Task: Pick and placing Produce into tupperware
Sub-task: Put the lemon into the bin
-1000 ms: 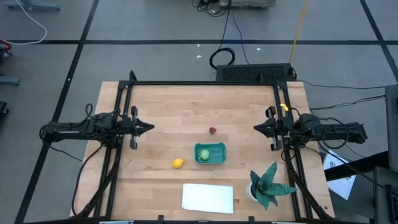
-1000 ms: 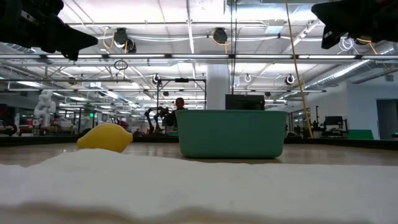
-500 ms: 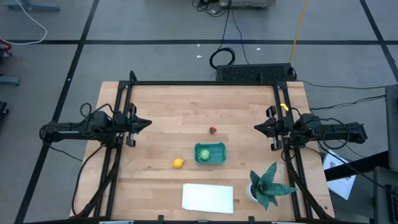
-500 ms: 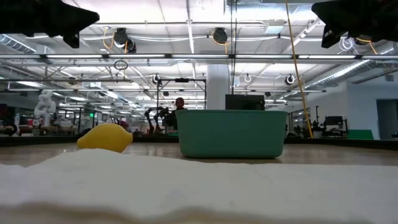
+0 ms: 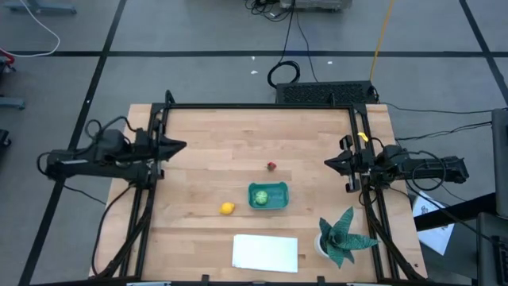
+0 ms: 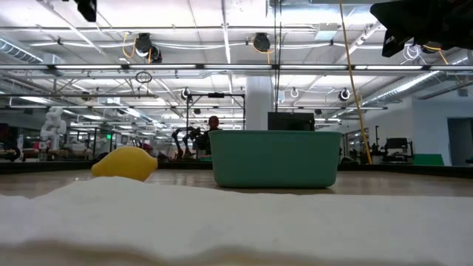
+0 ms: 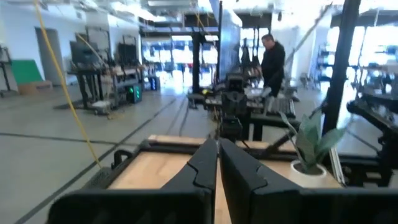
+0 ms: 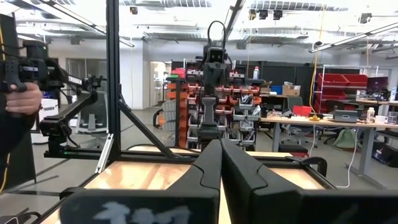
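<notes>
The teal tupperware (image 5: 279,188) stands near the middle of the table and shows as a broad tub (image 6: 275,159) in the low view. The round light-green piece (image 5: 260,196) lies inside it. The yellow lemon (image 5: 227,208) (image 6: 126,163) rests on the wood to the tub's left. The small red piece (image 5: 271,166) sits on the table beyond the tub. My left gripper (image 5: 182,146) (image 7: 217,144) hangs shut over the table's left edge. My right gripper (image 5: 326,164) (image 8: 220,143) waits shut at the right edge. Both are high above the table and far from the produce.
A flat white sheet (image 5: 265,253) lies at the near edge. A green spiky plant in a white pot (image 5: 341,236) stands at the near right corner. Black frame rails (image 5: 262,106) border the table. A person (image 7: 272,59) stands in the room beyond.
My left gripper has risen and drawn back toward the table's left and far edges; in the low view it has climbed almost out of the picture's top. Its fingers stay shut. The produce, the tub and my right arm have kept still.
</notes>
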